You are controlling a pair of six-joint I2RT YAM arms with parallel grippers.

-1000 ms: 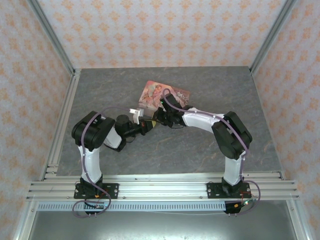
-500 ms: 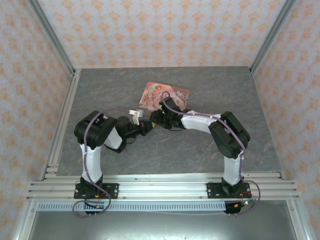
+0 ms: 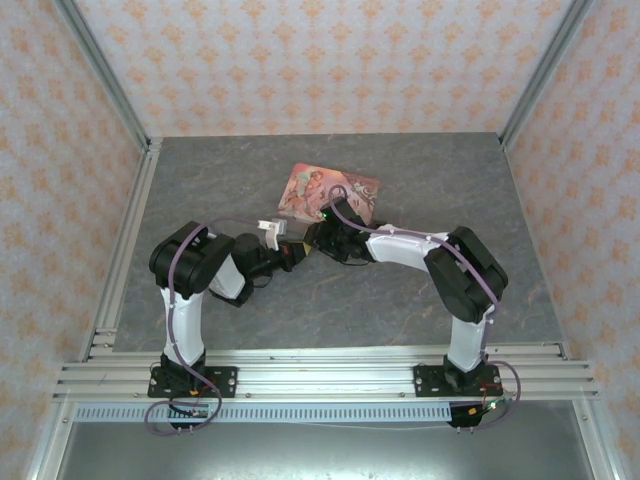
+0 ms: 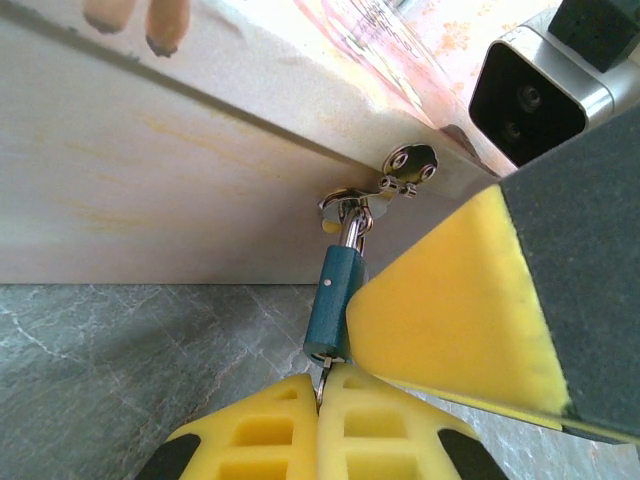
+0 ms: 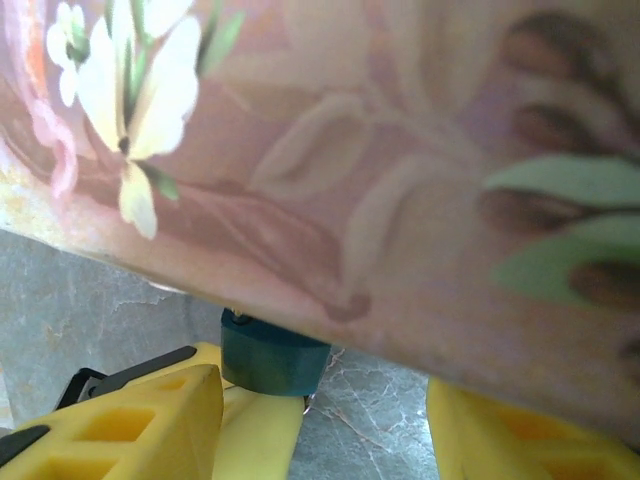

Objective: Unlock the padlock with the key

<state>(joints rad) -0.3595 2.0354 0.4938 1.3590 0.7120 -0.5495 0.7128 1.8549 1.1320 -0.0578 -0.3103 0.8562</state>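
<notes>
The left gripper [image 4: 322,386] is clenched on a thin sliver of metal, which I take to be the key [image 4: 322,376], right at the bottom of the padlock [image 4: 334,304]. The padlock hangs by its shackle from the hasp [image 4: 411,166] on the side of the tin [image 4: 200,150], just above the table [image 4: 110,340].

The risk I see is in the turn. The padlock dangles freely, so twisting the key may just spin the whole body round. The key itself is tiny, and it could slip or skew between those soft pads. A hard push could also shove the tin along the table.

The right gripper [image 5: 325,425] stands released, jaws well apart. One pad [image 4: 440,320] rests against the padlock's side, bracing it rather than pinching it. If that pad slides off, nothing steadies the lock.

From above, both arms reach low and inward, elbows out, and their wrists meet nose to nose at the tin's near edge. The left arm [image 3: 185,268] comes in from the left and the right arm [image 3: 462,272] stretches across from the right.
</notes>
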